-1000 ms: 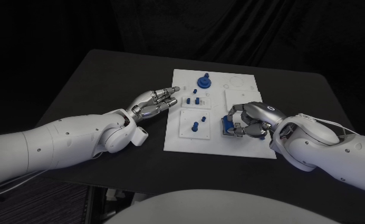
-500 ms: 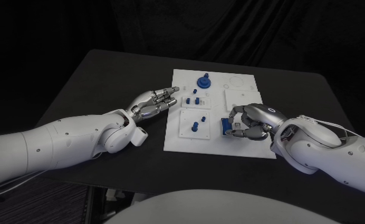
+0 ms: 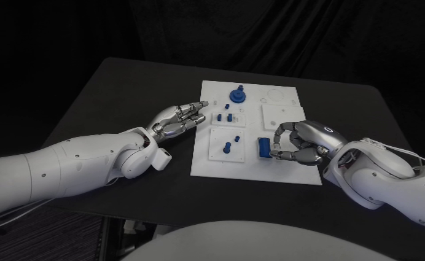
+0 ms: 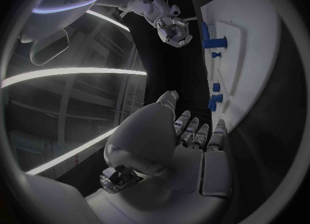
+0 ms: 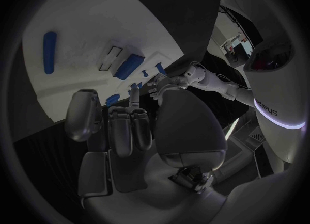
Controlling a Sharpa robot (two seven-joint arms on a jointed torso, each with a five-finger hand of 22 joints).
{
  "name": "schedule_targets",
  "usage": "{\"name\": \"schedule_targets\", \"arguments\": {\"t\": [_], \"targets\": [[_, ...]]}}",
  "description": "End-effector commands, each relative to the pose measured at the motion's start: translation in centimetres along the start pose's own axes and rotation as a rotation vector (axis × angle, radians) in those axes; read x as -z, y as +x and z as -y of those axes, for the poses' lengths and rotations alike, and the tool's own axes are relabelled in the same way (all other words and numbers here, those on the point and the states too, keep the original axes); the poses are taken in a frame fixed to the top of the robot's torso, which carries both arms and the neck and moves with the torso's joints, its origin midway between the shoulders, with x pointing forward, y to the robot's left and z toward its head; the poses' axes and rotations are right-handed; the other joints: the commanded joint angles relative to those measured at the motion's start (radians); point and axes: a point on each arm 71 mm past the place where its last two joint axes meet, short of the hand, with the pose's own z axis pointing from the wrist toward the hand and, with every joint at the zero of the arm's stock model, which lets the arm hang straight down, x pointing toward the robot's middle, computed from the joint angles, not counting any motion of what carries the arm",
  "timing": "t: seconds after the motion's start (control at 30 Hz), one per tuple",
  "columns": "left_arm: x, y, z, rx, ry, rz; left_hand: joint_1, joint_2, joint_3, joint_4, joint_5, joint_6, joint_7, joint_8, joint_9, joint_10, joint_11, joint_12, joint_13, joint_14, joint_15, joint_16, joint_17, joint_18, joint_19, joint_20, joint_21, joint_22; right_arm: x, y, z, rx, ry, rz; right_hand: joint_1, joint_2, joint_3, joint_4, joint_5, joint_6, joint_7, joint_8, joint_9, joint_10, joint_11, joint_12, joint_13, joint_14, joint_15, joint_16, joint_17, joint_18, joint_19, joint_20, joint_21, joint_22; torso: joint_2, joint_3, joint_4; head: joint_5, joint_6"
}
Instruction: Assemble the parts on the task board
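The white task board (image 3: 252,166) lies in the middle of the table. A blue block (image 3: 264,148) lies free on its near right part. My right hand (image 3: 301,142) hovers just right of the block with bent fingers and holds nothing. A round blue part (image 3: 237,96) stands at the board's far edge, small blue pieces (image 3: 226,116) sit below it, and a blue peg (image 3: 228,147) stands in the near left plate. My left hand (image 3: 180,119) rests beside the board's left edge, fingers straight, empty. The left wrist view shows this hand (image 4: 187,136) and the board (image 4: 252,43).
The black table (image 3: 115,89) extends well to the left of the board and a little to its right. The right wrist view shows my right hand (image 5: 123,126) over the board (image 5: 77,22) with a blue part (image 5: 129,66) ahead of the fingers.
My right hand has let go of the blue block and drawn back to the right. The block now lies uncovered on the board. The left hand has not moved.
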Motion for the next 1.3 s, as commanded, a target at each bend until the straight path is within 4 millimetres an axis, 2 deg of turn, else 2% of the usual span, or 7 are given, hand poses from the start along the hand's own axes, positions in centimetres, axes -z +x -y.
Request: {"name": "schedule_targets", "arguments": {"t": [0.03,0.13,0.4,0.53,0.7,0.9,1.3], "targets": [[0.0,0.2,0.2,0.009,0.029,-0.007,-0.008,0.003,0.009,0.000,0.003,0.006,0.020,0.002,0.001,0.007,-0.001,0.006,0.001,0.006,0.001,0.001,0.000,0.010,0.001,0.002,0.001,-0.001,0.6,-1.0,0.3,-0.037,0.011,0.043,0.033,0.033,0.021,-0.014,-0.004,-0.003,0.003,-0.010,-0.010,0.104,-0.006,-0.005,0.263,0.102,-0.006,0.003,0.263,-0.001,0.001,-0.004,0.003,0.162,0.000,0.0002,-0.0005,-0.001,0.000],[0.0,0.2,0.2,0.009,0.030,-0.006,-0.008,0.003,0.009,0.000,0.004,0.006,0.020,0.002,0.001,0.007,-0.002,0.006,0.002,0.006,0.001,0.001,0.000,0.010,0.001,0.002,0.002,-0.001,1.1,-1.8,0.6,-0.040,0.027,0.048,0.060,0.066,0.039,-0.024,-0.004,0.002,0.006,-0.028,-0.028,0.104,-0.005,-0.005,0.263,0.102,-0.005,0.003,0.263,-0.001,0.001,-0.002,0.005,0.162,0.000,-0.0005,0.0004,-0.004,0.000],[-0.1,0.3,0.2,0.008,0.037,-0.006,-0.007,0.003,0.010,-0.001,0.006,0.009,0.019,0.003,0.001,0.007,-0.005,0.007,0.002,0.006,-0.001,0.001,0.000,0.011,0.001,0.002,0.002,-0.001,2.0,-2.7,1.8,-0.037,0.092,0.015,0.117,0.095,0.066,-0.070,-0.004,0.027,0.001,-0.037,-0.047,0.104,-0.011,-0.005,0.263,0.102,-0.009,0.003,0.263,-0.002,0.003,-0.005,0.010,0.164,-0.001,-0.0021,-0.0001,-0.009,0.000],[-0.1,0.3,0.3,0.007,0.042,-0.006,-0.006,0.002,0.012,-0.003,0.008,0.015,0.020,0.004,0.002,0.008,-0.009,0.009,0.002,0.006,-0.003,0.001,0.000,0.012,0.002,0.001,0.002,0.000,2.5,-2.7,2.6,-0.034,0.166,-0.031,0.109,0.096,0.064,-0.066,-0.004,0.060,-0.004,-0.043,-0.060,0.104,-0.014,-0.005,0.263,0.102,-0.010,0.003,0.263,-0.004,0.009,-0.007,0.024,0.167,-0.002,-0.0021,0.0001,-0.015,0.000],[-0.1,0.2,0.3,0.004,0.050,-0.001,-0.006,0.002,0.012,-0.003,0.009,0.015,0.020,0.004,0.002,0.008,-0.010,0.010,0.002,0.006,-0.004,0.001,0.000,0.012,0.002,0.001,0.002,0.002,3.1,-2.7,3.6,-0.002,0.263,-0.052,0.049,0.090,0.039,-0.023,-0.006,0.130,-0.005,-0.090,-0.100,0.104,-0.006,-0.005,0.263,0.102,-0.006,0.003,0.263,-0.011,0.021,-0.004,0.056,0.175,0.000,-0.0013,-0.0011,-0.028,0.000],[0.0,0.3,0.5,0.001,0.074,0.003,-0.003,-0.002,0.014,-0.005,0.015,0.020,0.016,0.006,0.002,0.012,-0.010,0.017,0.003,0.006,-0.010,0.001,0.000,0.015,0.005,-0.001,0.004,0.006,3.8,-2.9,4.4,0.074,0.365,-0.060,-0.036,0.091,0.007,-0.002,-0.005,0.204,-0.016,-0.131,-0.125,0.104,-0.014,-0.005,0.263,0.102,-0.013,0.003,0.263,-0.012,0.029,-0.010,0.072,0.178,0.000,-0.0013,0.0004,-0.060,0.000],[-0.1,0.4,0.7,0.001,0.094,0.003,0.000,-0.006,0.020,-0.007,0.039,0.025,-0.001,0.006,0.002,0.016,-0.013,0.021,0.003,0.006,-0.019,0.001,0.000,0.018,0.007,-0.006,0.005,0.008,4.2,-2.9,4.8,0.172,0.442,-0.079,-0.081,0.076,-0.015,-0.006,-0.005,0.243,-0.024,-0.147,-0.119,0.104,-0.022,-0.005,0.263,0.102,-0.020,0.003,0.263,-0.012,0.031,-0.016,0.074,0.177,-0.001,-0.0016,-0.0008,-0.104,0.000]]}}
